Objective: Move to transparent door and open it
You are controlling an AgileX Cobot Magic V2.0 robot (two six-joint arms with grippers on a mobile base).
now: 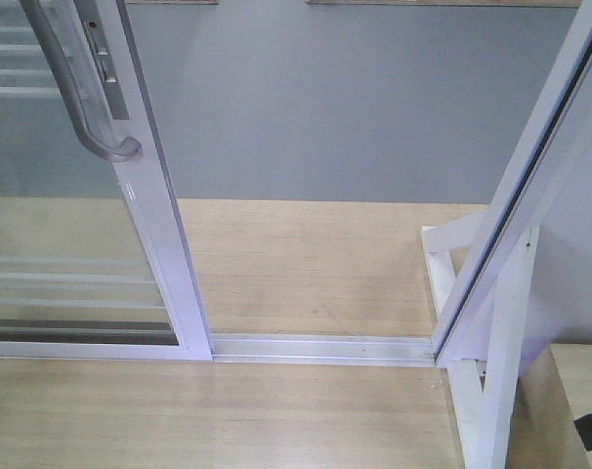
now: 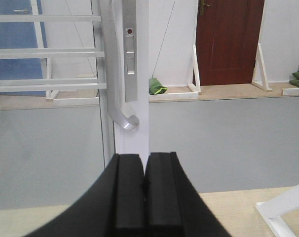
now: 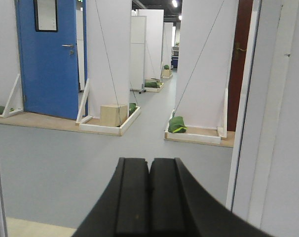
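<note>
The transparent door [image 1: 161, 230] stands at the left of the front view, a glass panel in a glossy white frame with thin white bars. Its curved grey handle [image 1: 76, 107] and lock plate [image 1: 103, 54] are at the top left. Right of its edge an open gap shows over the floor track [image 1: 320, 349]. In the left wrist view my left gripper [image 2: 145, 160] is shut and empty, just below the door's frame [image 2: 135, 136], handle [image 2: 115, 91] and lock plate [image 2: 130, 54]. My right gripper [image 3: 150, 163] is shut and empty, facing through the gap.
A slanted white-framed panel [image 1: 516, 195] and a white post with brace [image 1: 496, 362] bound the gap on the right; the frame also shows in the right wrist view [image 3: 273, 113]. Beyond lie grey floor, a blue door [image 3: 48, 59], a dark red door [image 2: 228, 42] and green bags [image 3: 177, 124].
</note>
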